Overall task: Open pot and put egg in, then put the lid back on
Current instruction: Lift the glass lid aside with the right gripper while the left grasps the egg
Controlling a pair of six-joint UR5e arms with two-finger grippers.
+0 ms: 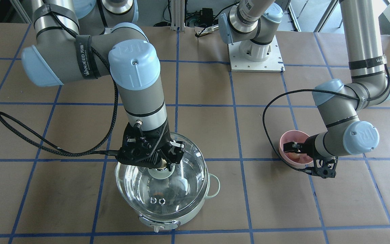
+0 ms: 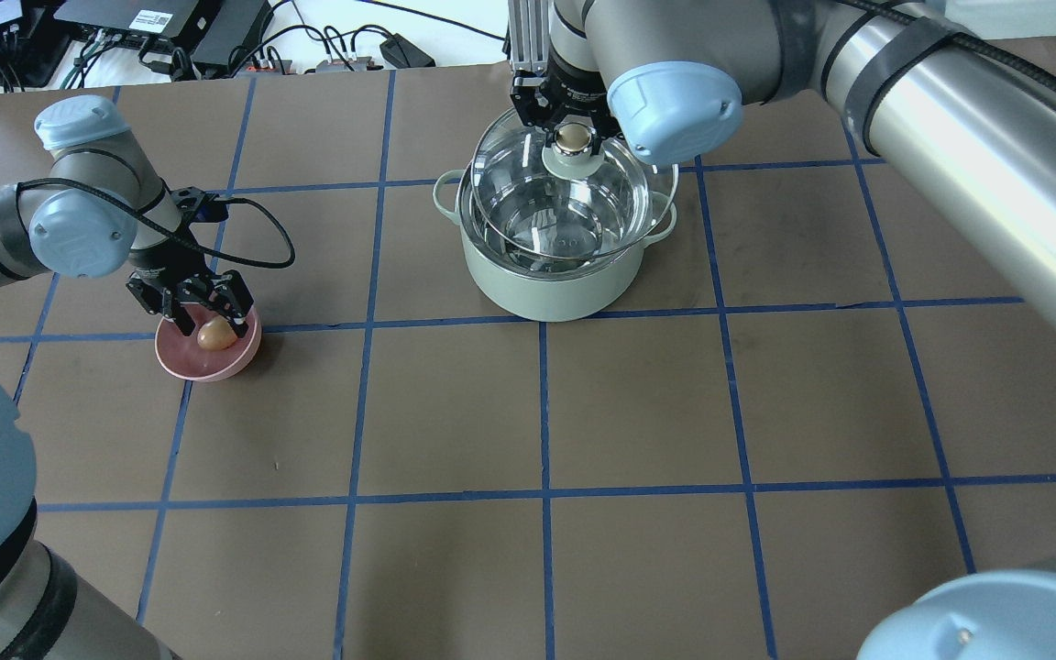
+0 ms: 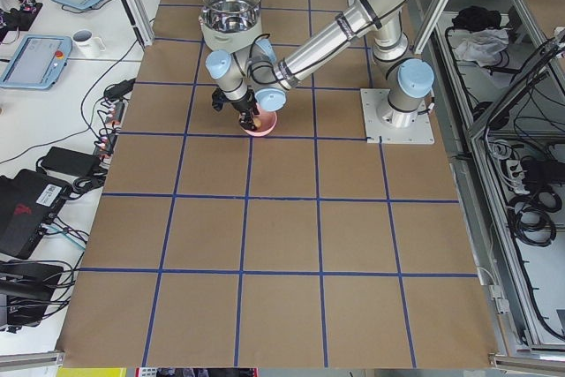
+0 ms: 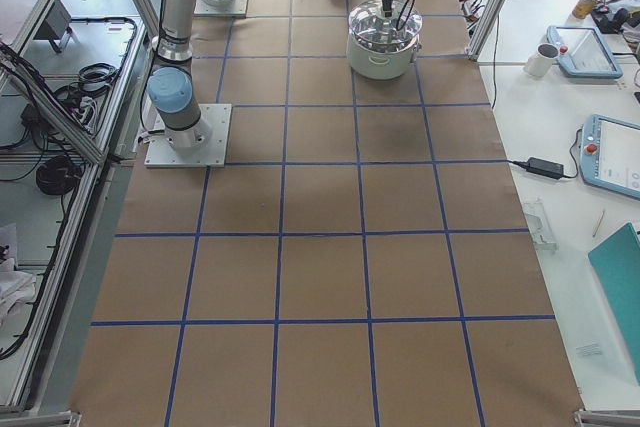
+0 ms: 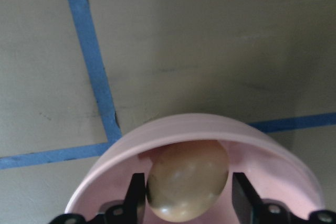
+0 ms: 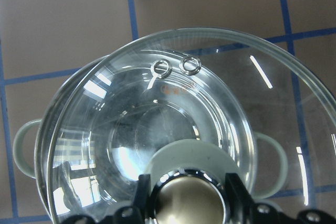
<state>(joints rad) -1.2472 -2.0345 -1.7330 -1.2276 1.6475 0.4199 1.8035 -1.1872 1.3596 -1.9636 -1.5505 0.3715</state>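
Observation:
The mint-green pot (image 2: 546,289) stands at the far side of the table. My right gripper (image 2: 572,137) is shut on the beige knob (image 6: 189,198) of the glass lid (image 2: 528,202) and holds the lid slightly raised and off-centre over the pot's rim. The tan egg (image 2: 214,335) lies in a small pink bowl (image 2: 207,368). My left gripper (image 2: 214,323) reaches down into the bowl, and its fingers close on both sides of the egg (image 5: 188,182). The pot's shiny inside shows through the lid and looks empty.
The brown table has blue tape grid lines. The right arm's base plate (image 1: 256,57) is at the robot's side. A black cable (image 1: 46,142) loops off the right wrist beside the pot. Open table lies between bowl and pot.

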